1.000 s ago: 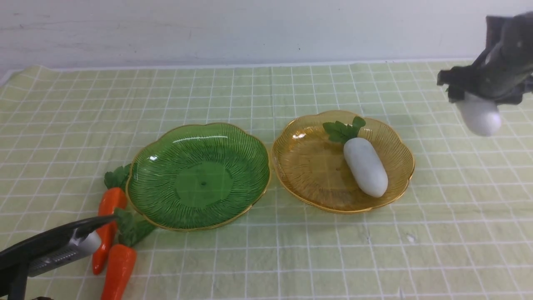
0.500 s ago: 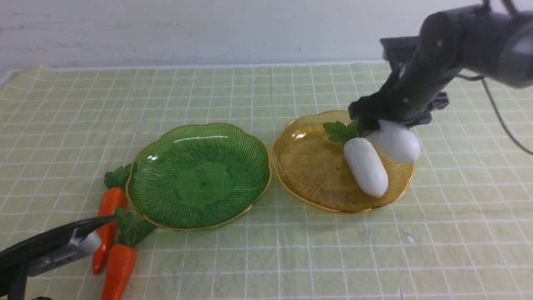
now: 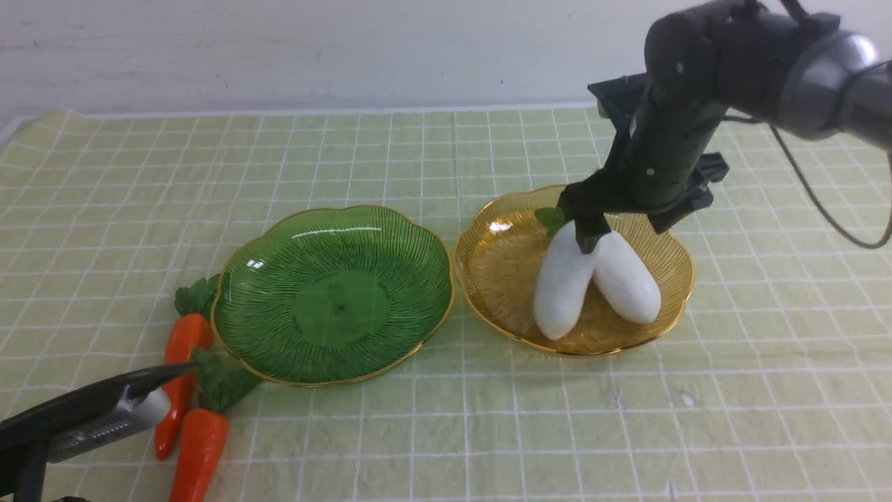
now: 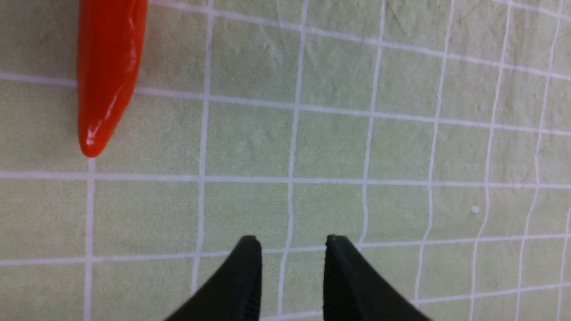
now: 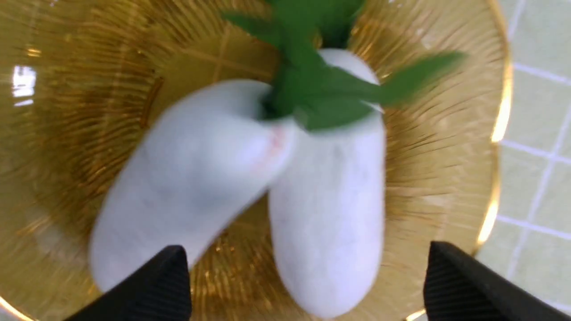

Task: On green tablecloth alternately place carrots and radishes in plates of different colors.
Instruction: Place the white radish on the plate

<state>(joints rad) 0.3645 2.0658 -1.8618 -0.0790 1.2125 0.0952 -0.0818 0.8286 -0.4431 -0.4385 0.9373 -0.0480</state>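
Note:
On the green tablecloth (image 3: 418, 160) stand a green plate (image 3: 334, 230) and an amber plate (image 3: 502, 279). Two white radishes lie side by side in the amber plate, one (image 3: 561, 293) nearer the green plate and blurred in the right wrist view (image 5: 187, 178), the other (image 3: 627, 279) beside it (image 5: 330, 214). My right gripper (image 3: 627, 230) hovers just above their leafy ends, open wide (image 5: 308, 252) and touching neither. Two carrots (image 3: 182, 348) (image 3: 198, 453) lie left of the green plate. My left gripper (image 4: 292, 243) hangs over bare cloth beside a carrot tip (image 4: 107, 76), open a little, nothing between its fingers.
The green plate holds nothing. A pale wall runs along the table's far edge. The right arm's cable (image 3: 822, 209) hangs over the cloth at the right.
My right arm carried a radish from the far right to the amber plate and opened; that radish now lies in the plate beside the first one. The left arm has stayed put.

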